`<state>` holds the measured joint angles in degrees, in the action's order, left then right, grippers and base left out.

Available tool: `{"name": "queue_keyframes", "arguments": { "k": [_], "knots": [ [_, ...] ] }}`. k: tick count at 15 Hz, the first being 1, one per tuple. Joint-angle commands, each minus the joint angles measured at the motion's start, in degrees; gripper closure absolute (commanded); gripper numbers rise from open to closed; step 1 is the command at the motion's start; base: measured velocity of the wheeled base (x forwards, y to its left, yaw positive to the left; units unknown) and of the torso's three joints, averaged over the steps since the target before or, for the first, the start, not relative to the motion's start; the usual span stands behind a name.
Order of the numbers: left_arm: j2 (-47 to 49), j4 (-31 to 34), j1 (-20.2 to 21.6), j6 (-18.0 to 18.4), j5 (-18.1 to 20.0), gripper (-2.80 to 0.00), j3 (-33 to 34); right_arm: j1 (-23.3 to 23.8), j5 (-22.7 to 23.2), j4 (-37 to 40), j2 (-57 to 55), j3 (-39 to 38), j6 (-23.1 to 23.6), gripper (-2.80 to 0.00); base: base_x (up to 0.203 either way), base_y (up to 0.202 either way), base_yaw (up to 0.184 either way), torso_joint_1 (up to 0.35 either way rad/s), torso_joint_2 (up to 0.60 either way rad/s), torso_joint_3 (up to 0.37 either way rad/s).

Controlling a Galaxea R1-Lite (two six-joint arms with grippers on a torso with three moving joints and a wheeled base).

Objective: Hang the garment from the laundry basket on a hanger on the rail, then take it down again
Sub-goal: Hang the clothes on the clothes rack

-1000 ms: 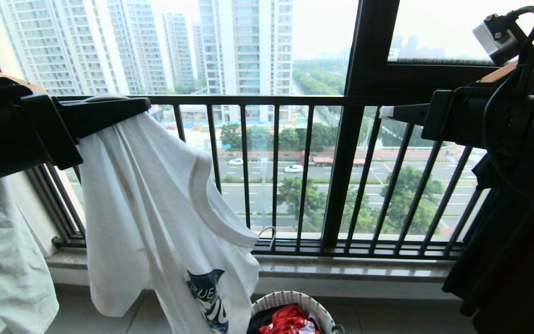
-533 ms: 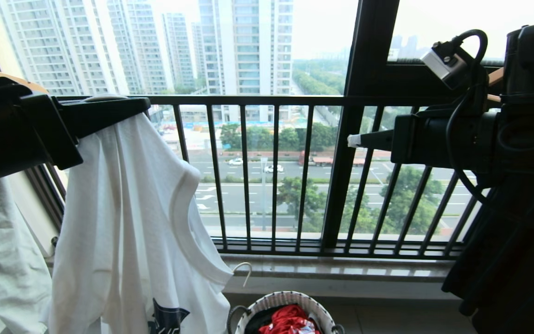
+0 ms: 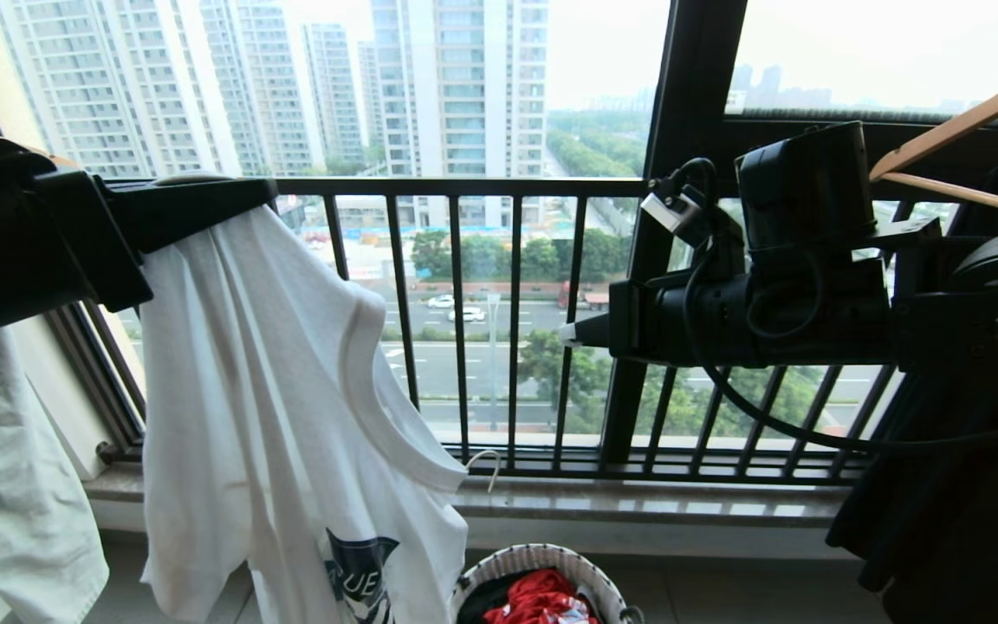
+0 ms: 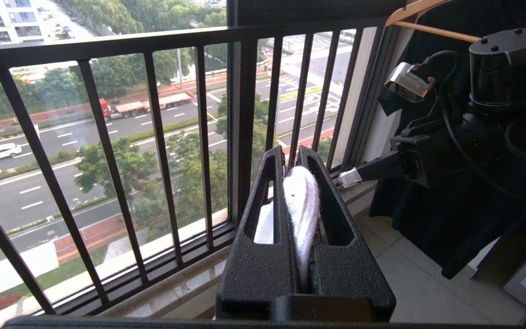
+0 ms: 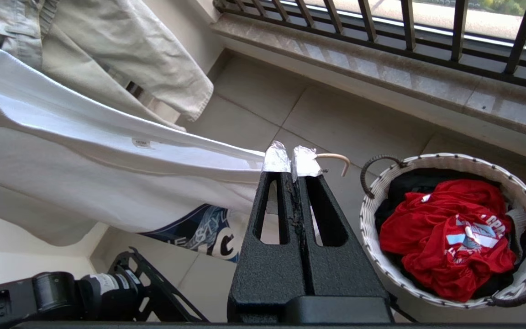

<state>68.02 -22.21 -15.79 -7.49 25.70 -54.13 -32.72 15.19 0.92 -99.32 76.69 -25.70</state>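
From the clamped left gripper (image 3: 269, 195), the garment (image 3: 274, 407), hanging down.

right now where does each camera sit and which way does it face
head: high up, facing the black barred window railing; both arms show.
left wrist: behind the shut left pincer pinching the white T-shirt, facing the railing.
right wrist: behind the shut right pincer, facing down at the round woven laundry basket.
shared: T-shirt and right pincer in all three.
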Motion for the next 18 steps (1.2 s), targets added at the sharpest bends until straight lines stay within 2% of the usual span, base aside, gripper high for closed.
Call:
{"name": "queue_keyframes", "arguments": {
  "k": [1, 3, 7, 8, 11, 13, 15, 18],
  "knots": [
    [0.09, -0.20, 0.14, 0.01, 0.05, 0.00, -0.10, -0.79, 0.08, 2.64, -4.88, 3.33, -3.39, 0.00, 0.000, 0.000, 0.000, 0.000, 0.00, 0.000],
    [0.41, -0.20, 0.30, 0.08, -0.30, 0.00, -0.36, -1.83, 0.08, 5.30, -7.68, 5.31, -5.33, 0.00, 0.000, 0.000, 0.000, 0.000, 0.00, 0.000],
    [3.96, -0.55, 0.41, 0.37, -4.34, 0.00, -1.77, -5.36, 0.04, 10.21, -13.85, 9.10, -9.26, 0.00, 0.000, 0.000, 0.000, 0.000, 0.00, 0.000],
    [4.10, -0.55, 0.41, 0.37, -4.34, 0.00, -1.77, -5.85, 0.02, 10.60, -15.22, 9.80, -10.73, -2.80, 0.000, 0.000, 0.000, 0.000, 0.00, 0.000],
    [4.05, -0.64, 0.47, 0.37, -4.34, 0.00, -1.86, -7.02, -0.83, 11.01, -18.57, 12.44, -16.16, -2.80, 0.000, 0.000, 0.000, 0.000, 0.00, 0.000],
    [3.96, -0.64, 0.49, 0.37, -4.43, 0.00, -1.86, -7.72, -1.04, 11.39, -19.81, 12.96, -17.82, -2.80, 0.000, 0.000, 0.000, 0.000, 0.00, 0.000],
    [3.96, -0.64, 0.49, 0.34, -4.43, 0.00, -1.86, -7.96, -0.94, 11.43, -21.83, 14.71, -22.50, -2.80, 0.000, 0.000, 0.000, 0.000, 0.00, 0.000],
    [3.87, -0.64, 0.49, 0.28, -4.43, 0.00, -1.86, -7.97, -0.70, 10.96, -23.55, 15.84, -26.11, -2.80, 0.000, 0.000, 0.000, 0.000, 0.00, 0.000]
  ]
}}
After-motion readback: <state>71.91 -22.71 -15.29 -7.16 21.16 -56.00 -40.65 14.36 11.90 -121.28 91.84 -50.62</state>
